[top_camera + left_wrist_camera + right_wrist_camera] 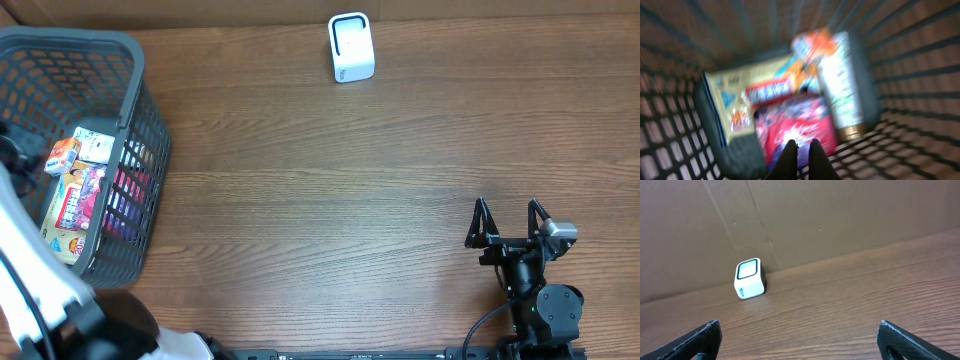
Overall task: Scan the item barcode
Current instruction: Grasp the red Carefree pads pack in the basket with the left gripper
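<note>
The red snack pouch [797,131] lies among other packets in the grey mesh basket [140,60], far left. The left gripper [802,143] is still high above the basket, on its way to pick it, jaws closed; blur hides whether it pinches anything. The white barcode scanner [351,47] stands at the table's far edge, and the right gripper [508,206] faces it, wide open and empty.

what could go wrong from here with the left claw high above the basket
The left claw is shut well above the red packet, and the blurred view shows no sure hold; it may come up empty. Items are packed tight in the basket, so the white tube beside it could get dragged along. The scanner stands far across the table, a long carry.
</note>
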`<state>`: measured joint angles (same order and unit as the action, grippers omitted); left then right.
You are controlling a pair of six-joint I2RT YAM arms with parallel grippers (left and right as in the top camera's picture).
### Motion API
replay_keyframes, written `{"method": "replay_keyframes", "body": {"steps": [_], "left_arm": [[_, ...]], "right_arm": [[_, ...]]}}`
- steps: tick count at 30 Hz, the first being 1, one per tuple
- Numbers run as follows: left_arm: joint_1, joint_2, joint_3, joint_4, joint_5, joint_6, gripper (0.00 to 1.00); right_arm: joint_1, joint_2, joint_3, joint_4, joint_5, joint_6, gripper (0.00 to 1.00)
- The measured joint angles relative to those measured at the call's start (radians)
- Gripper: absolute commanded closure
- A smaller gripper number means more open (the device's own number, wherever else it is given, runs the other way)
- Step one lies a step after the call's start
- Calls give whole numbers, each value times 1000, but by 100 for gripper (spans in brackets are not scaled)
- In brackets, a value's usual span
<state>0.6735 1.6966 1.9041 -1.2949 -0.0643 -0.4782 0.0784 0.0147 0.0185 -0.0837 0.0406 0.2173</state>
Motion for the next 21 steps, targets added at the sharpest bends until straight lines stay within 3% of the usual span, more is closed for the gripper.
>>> {"method": "replay_keyframes", "body": {"steps": [2, 3, 8, 11, 21], "left_arm": [[0, -61, 64, -8, 1, 9, 14], [0, -88, 83, -13, 0, 14, 0], [0, -136, 68, -43, -2, 16, 0], [0, -104, -53, -31, -32, -6, 0], [0, -43, -449, 206, -69, -48, 0]], "right_arm": [[0, 0, 0, 0, 0, -1, 0], [0, 0, 0, 0, 0, 0, 0], [0, 0, 0, 0, 0, 0, 0], [0, 0, 0, 0, 0, 0, 0], [0, 0, 0, 0, 0, 0, 0]]}}
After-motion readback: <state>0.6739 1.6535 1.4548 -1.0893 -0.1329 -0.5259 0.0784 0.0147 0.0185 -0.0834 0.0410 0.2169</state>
